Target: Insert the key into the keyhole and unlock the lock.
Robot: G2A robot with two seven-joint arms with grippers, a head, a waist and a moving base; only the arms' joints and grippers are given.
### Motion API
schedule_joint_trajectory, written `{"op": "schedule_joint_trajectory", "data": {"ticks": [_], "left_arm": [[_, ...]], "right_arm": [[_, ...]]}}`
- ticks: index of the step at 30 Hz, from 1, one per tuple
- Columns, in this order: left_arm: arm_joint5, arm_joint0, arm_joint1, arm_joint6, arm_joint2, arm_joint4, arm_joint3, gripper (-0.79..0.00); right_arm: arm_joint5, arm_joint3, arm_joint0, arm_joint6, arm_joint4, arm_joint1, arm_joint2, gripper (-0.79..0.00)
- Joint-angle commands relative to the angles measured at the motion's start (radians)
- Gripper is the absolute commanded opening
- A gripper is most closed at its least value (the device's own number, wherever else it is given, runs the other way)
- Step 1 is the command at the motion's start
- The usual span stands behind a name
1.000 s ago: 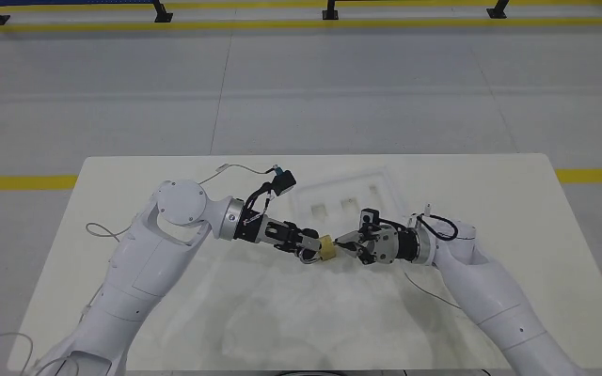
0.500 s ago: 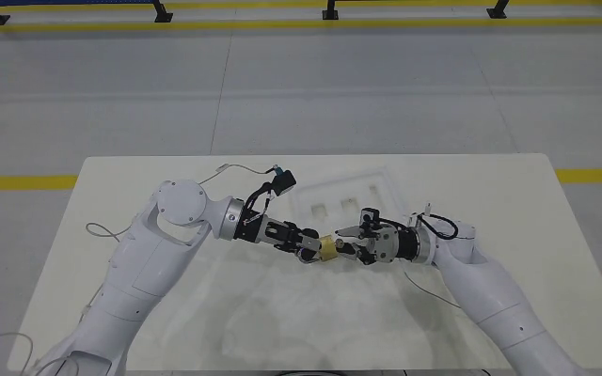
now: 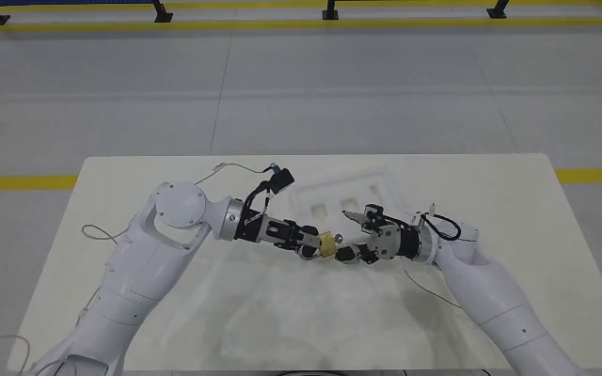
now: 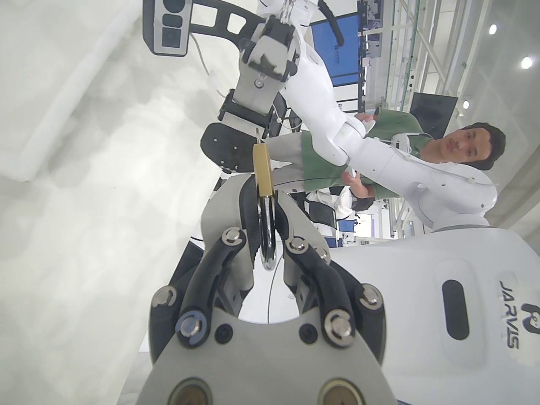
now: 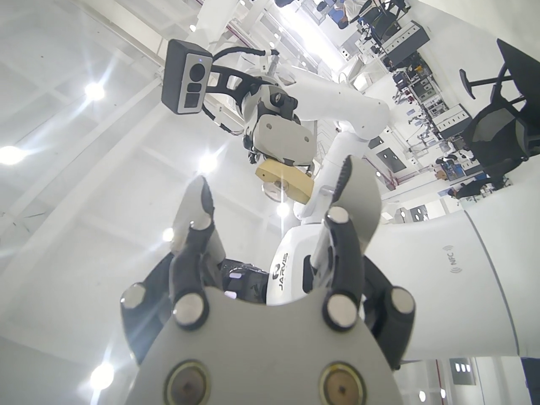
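- The lock point(image 3: 325, 244), a brass padlock, is held in the air over the table point(image 3: 527, 188). It hangs just off the near edge of the tray point(image 3: 324, 188), about level with the tray's middle.
- The left claw point(image 3: 312, 250) is closed on the lock, off the tray's near left side. In the left wrist view its fingers point(image 4: 249, 212) pinch the steel shackle point(image 4: 268, 238) between them. The brass body points away from the claw.
- The key point(image 4: 257, 136) shows as a thin silvery sliver sticking out of the lock's far end, the end away from the shackle. In the right wrist view a pale round head sits against that same end, facing the right claw. How deep the key sits in the keyhole cannot be told.
- The right claw point(image 3: 349, 237) is spread wide and holds nothing. It is off the tray's near right side and faces the left claw across the lock. One finger lies toward the tray and the other away from it. The key's head is in line with the gap between them, apart from both.
- A thin white cable point(image 3: 226, 167) lies on the table off the tray's left side.
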Motion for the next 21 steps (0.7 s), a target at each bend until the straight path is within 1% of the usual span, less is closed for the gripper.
{"op": "schedule_joint_trajectory", "data": {"ticks": [1, 7, 9, 11, 17, 21], "left_arm": [[0.031, -0.002, 0.002, 0.010, 0.002, 0.021, -0.007, -0.785], [0.142, -0.011, 0.011, 0.052, -0.011, 0.081, -0.040, -0.785], [0.185, -0.019, 0.017, 0.054, -0.010, 0.137, -0.062, -0.785], [0.224, -0.020, 0.019, 0.063, -0.015, 0.138, -0.081, -0.785], [0.298, -0.030, 0.024, 0.077, -0.006, 0.175, -0.122, -0.785], [0.346, -0.044, 0.030, 0.062, 0.008, 0.223, -0.139, -0.785]], "right_arm": [[-0.017, 0.001, -0.008, 0.002, -0.003, 0.003, 0.015, 0.000], [-0.087, -0.012, -0.040, 0.016, -0.035, 0.018, 0.073, 0.000], [-0.117, -0.028, -0.054, 0.015, -0.048, 0.023, 0.097, 0.000], [-0.144, -0.046, -0.070, 0.011, -0.060, 0.028, 0.122, 0.000], [-0.210, -0.099, -0.113, 0.001, -0.078, 0.038, 0.176, 0.000], [-0.219, -0.113, -0.128, -0.006, -0.084, 0.041, 0.188, 0.000]]}}
